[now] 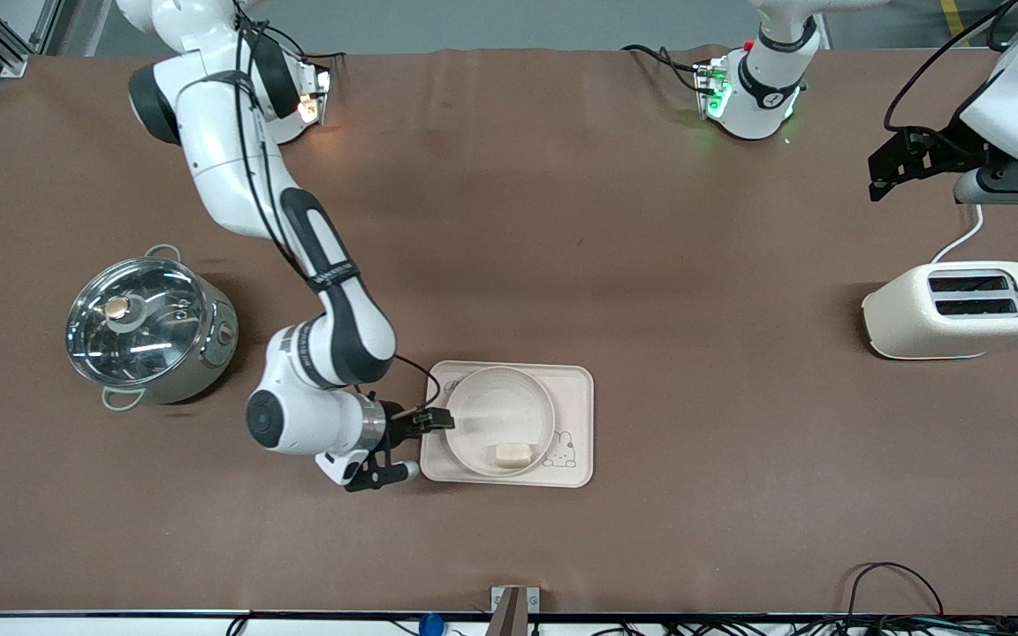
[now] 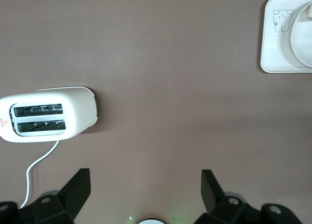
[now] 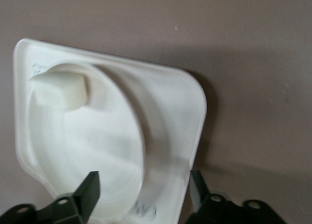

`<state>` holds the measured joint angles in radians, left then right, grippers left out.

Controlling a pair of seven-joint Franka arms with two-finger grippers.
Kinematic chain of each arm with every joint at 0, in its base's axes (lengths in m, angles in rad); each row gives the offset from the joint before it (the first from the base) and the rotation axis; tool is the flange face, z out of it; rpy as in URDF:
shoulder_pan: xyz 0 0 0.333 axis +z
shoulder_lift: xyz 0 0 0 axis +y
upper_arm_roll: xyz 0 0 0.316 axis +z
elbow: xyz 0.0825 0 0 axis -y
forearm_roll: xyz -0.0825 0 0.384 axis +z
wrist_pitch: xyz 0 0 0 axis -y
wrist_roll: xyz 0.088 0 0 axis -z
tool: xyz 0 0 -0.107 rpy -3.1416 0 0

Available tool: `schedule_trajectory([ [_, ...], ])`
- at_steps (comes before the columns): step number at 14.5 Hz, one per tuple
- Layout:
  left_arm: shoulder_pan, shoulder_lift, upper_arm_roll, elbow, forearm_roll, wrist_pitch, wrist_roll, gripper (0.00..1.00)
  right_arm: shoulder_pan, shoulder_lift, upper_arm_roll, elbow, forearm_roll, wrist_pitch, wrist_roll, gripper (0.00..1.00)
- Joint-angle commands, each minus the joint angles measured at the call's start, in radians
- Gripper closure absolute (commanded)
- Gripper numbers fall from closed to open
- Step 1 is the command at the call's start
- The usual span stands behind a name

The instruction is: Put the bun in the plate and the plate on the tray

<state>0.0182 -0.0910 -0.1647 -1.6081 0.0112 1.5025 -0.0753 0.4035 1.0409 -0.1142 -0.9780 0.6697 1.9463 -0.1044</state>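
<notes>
Both steps appear complete: the small pale cream bun (image 1: 511, 453) lies in the round cream-white plate (image 1: 500, 389), which sits on the flat cream rectangular tray (image 1: 573, 382); the right gripper (image 1: 432, 424) straddles the plate's rim with fingers parted, released, and the left gripper (image 2: 145, 187) waits spread wide over the table near the toaster (image 1: 956, 311).

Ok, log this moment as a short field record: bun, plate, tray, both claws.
bun: in plate, at the side nearer the front camera
plate: on tray
tray: on table, between pot and toaster
right claw: open, at the tray's edge, astride the plate's rim
left claw: open, waiting above table near toaster
</notes>
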Motion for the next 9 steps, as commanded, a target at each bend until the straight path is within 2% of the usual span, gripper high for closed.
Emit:
schedule_trajectory([
  [1, 0.003, -0.001, -0.002, 0.010, -0.014, -0.002, 0.017, 0.00, -0.063, -0.113, 0.008, -0.038, 0.002, -0.218, 0.009, 0.00],
  [2, 0.003, -0.001, -0.002, 0.008, -0.014, -0.002, 0.017, 0.00, -0.080, -0.145, -0.004, -0.038, -0.001, -0.295, 0.009, 0.00],
  [4, 0.003, -0.001, -0.002, 0.008, -0.014, -0.002, 0.017, 0.00, -0.109, -0.209, -0.071, -0.042, -0.015, -0.448, 0.011, 0.00],
  [7, 0.002, -0.001, -0.004, 0.007, -0.014, -0.002, 0.017, 0.00, -0.117, -0.300, -0.235, -0.044, -0.019, -0.642, 0.002, 0.00],
  [9, 0.002, -0.003, -0.004, 0.007, -0.014, -0.004, 0.017, 0.00, -0.114, -0.343, -0.333, -0.042, -0.063, -0.731, -0.008, 0.00],
])
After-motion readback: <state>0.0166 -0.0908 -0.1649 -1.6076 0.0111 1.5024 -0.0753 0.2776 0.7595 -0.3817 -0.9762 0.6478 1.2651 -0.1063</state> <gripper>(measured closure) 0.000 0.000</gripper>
